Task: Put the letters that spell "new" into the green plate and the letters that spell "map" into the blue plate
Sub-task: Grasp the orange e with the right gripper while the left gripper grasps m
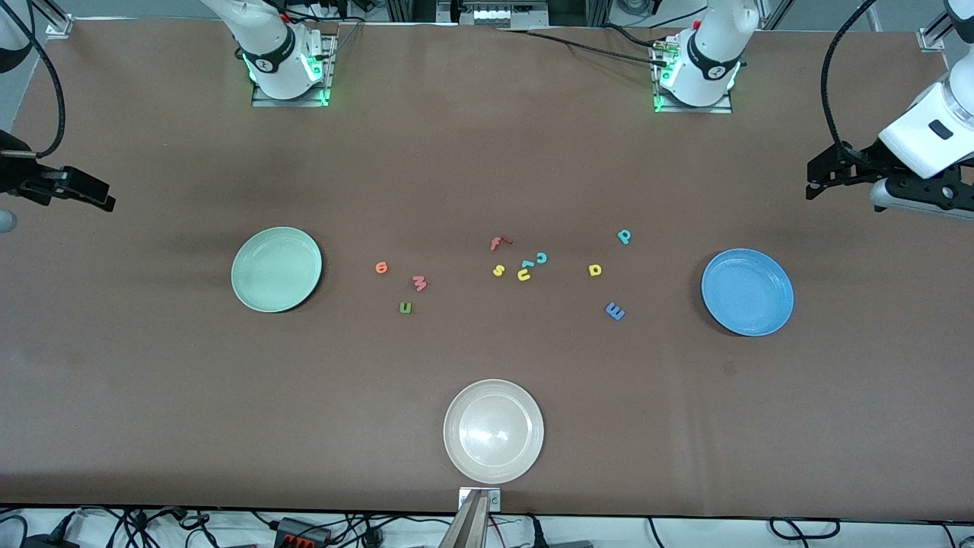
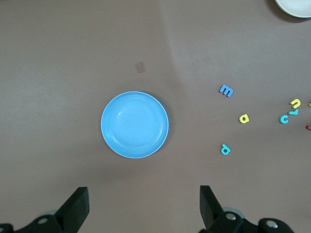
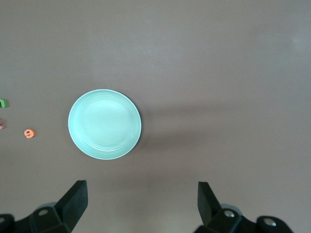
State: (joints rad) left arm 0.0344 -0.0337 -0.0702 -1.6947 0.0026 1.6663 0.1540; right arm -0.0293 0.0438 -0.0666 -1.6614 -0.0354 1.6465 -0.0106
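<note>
Grippers: left gripper [image 2: 143,206] and right gripper [image 3: 141,204] wait high over table ends, jaws spread wide, empty.
Plates: green plate [image 1: 276,269], blue plate [image 1: 747,292] bare.
Letters: all on tablecloth [image 1: 487,167] between plates.

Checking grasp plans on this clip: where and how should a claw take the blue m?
The blue m lies flat on the table, clear of the yellow a and the blue plate. Probably best to come straight down from above and pinch across its outer edges; lying so low, it offers no side to grab.
</note>
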